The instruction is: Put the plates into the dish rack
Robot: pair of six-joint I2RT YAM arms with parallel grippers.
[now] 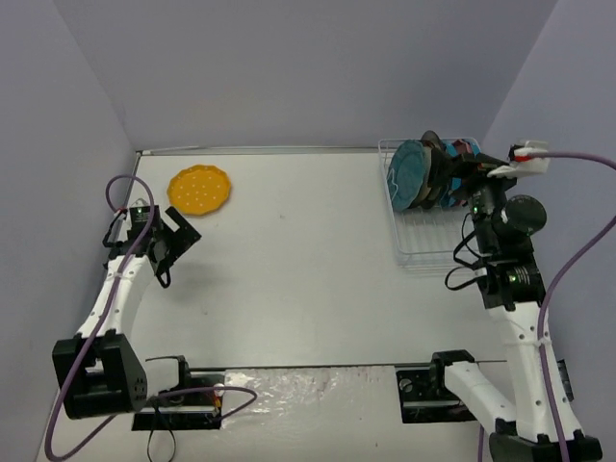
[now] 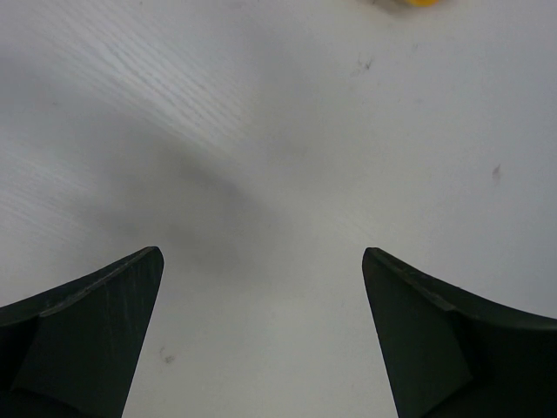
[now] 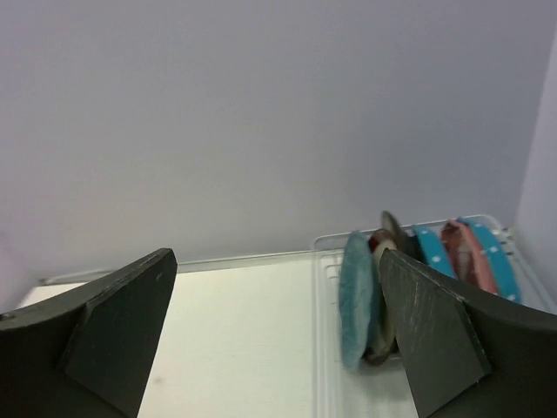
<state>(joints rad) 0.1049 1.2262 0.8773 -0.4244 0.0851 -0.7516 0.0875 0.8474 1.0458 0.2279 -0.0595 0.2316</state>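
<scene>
A scalloped yellow plate (image 1: 199, 189) with white dots lies flat on the table at the back left. Its edge (image 2: 409, 3) just shows at the top of the left wrist view. My left gripper (image 1: 185, 229) (image 2: 261, 252) hovers just in front of it, open and empty. The white wire dish rack (image 1: 402, 252) (image 3: 326, 241) stands at the back right. On edge in it are a teal plate (image 1: 409, 173) (image 3: 357, 296), a brown-rimmed plate (image 1: 433, 166) (image 3: 384, 239), blue dotted plates (image 3: 431, 250) and a pink plate (image 3: 466, 248). My right gripper (image 1: 460, 178) (image 3: 274, 254) is high up in front of the plates, open, holding nothing.
Grey walls close the table at the back and both sides. The near half of the rack holds no plates. A white plug with a red mark (image 1: 527, 152) and a purple cable hang beside the right arm, just right of the rack.
</scene>
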